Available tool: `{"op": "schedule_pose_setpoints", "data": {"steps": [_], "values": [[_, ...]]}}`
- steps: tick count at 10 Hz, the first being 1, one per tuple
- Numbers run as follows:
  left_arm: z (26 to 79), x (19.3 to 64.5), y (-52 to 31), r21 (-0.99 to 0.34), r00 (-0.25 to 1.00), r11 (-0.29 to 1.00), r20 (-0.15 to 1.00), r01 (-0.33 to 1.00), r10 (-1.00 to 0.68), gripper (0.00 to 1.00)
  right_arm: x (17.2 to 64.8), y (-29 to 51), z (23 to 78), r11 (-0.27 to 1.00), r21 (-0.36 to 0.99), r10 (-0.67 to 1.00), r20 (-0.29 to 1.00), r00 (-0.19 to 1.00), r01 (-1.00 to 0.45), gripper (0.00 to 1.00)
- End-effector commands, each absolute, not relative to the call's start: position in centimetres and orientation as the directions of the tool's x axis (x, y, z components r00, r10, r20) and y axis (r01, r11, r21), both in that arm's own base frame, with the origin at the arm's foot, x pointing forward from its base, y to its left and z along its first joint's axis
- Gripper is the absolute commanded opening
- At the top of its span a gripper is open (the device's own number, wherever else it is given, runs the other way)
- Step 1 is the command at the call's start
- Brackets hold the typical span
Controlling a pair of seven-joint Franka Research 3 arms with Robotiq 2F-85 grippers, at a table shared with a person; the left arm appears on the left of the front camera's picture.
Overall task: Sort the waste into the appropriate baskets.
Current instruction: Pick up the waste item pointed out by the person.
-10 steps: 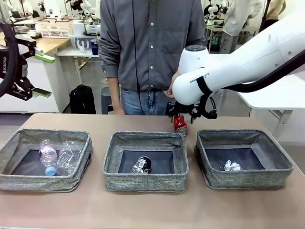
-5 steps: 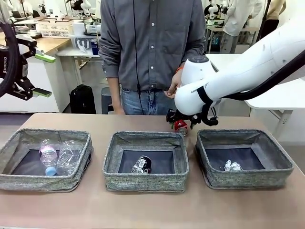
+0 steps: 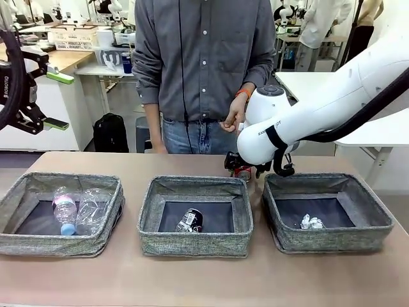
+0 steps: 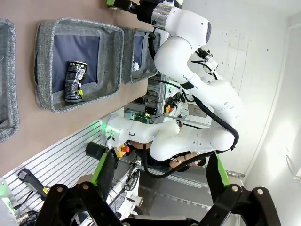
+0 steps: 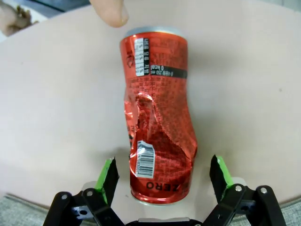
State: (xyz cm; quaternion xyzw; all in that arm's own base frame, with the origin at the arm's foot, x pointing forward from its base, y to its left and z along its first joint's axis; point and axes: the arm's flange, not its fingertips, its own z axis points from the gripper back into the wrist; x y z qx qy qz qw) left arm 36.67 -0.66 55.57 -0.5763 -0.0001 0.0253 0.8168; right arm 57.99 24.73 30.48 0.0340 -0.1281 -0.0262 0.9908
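While the dented red can (image 5: 159, 136) lies lengthwise between them, right jaws gape, untouching.

We see the red can (image 5: 157, 127) as thin glossy metal, dented and creased | three baskets (image 3: 195, 246) in coarse grey woven cloth, matt, with dark smooth bottoms | bottles (image 3: 89, 208) of clear shiny plastic at the left one | worktop (image 3: 192, 281) smooth, matt, pale brown | arm shells (image 3: 332, 89) glossy white plastic
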Motion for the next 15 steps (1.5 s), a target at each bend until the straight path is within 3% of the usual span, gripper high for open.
{"op": "schedule_pose_setpoints", "data": {"steps": [1, 2, 3, 4, 5, 10, 11, 13, 15], "values": [[55.8, 36.5, -0.5, -0.941, 1.000, 0.337, -0.016, -0.024, 0.025, 1.00, 57.8, 24.7, 30.8, 0.996, 0.089, -0.041, 0.256, 0.966, 0.019, 0.40], [55.8, 36.5, -0.5, -0.941, 1.000, 0.337, -0.016, -0.024, 0.025, 1.00, 57.8, 24.8, 30.8, 0.996, 0.092, -0.043, 0.260, 0.965, 0.020, 0.40], [55.8, 36.5, -0.5, -0.941, 1.000, 0.337, -0.016, -0.024, 0.025, 1.00, 57.8, 24.9, 30.7, 0.996, 0.086, -0.039, 0.263, 0.964, 0.016, 0.00], [55.8, 36.5, -0.5, -0.941, 1.000, 0.337, -0.016, -0.024, 0.025, 1.00, 57.9, 24.9, 30.7, 0.996, 0.089, -0.043, 0.262, 0.964, 0.020, 0.35], [55.8, 36.5, -0.5, -0.941, 1.000, 0.337, -0.016, -0.024, 0.025, 1.00, 57.9, 24.9, 30.8, 0.996, 0.086, -0.053, 0.264, 0.963, 0.031, 0.00], [55.8, 36.5, -0.5, -0.941, 1.000, 0.337, -0.016, -0.024, 0.025, 1.00, 58.0, 24.7, 31.2, 0.996, 0.070, -0.068, 0.268, 0.961, 0.051, 0.00], [55.8, 36.5, -0.5, -0.941, 1.000, 0.337, -0.016, -0.024, 0.025, 1.00, 57.5, 24.7, 32.6, 0.994, 0.087, -0.082, 0.282, 0.956, 0.060, 0.04], [55.8, 36.5, -0.5, -0.941, 1.000, 0.337, -0.016, -0.024, 0.025, 1.00, 55.2, 24.1, 40.0, 0.998, 0.015, -0.061, 0.237, 0.970, 0.060, 0.04], [55.8, 36.5, -0.5, -0.941, 1.000, 0.337, -0.016, -0.024, 0.025, 1.00, 51.4, 23.5, 47.0, 0.987, -0.124, -0.094, 0.087, 0.992, 0.105, 0.04]]}}
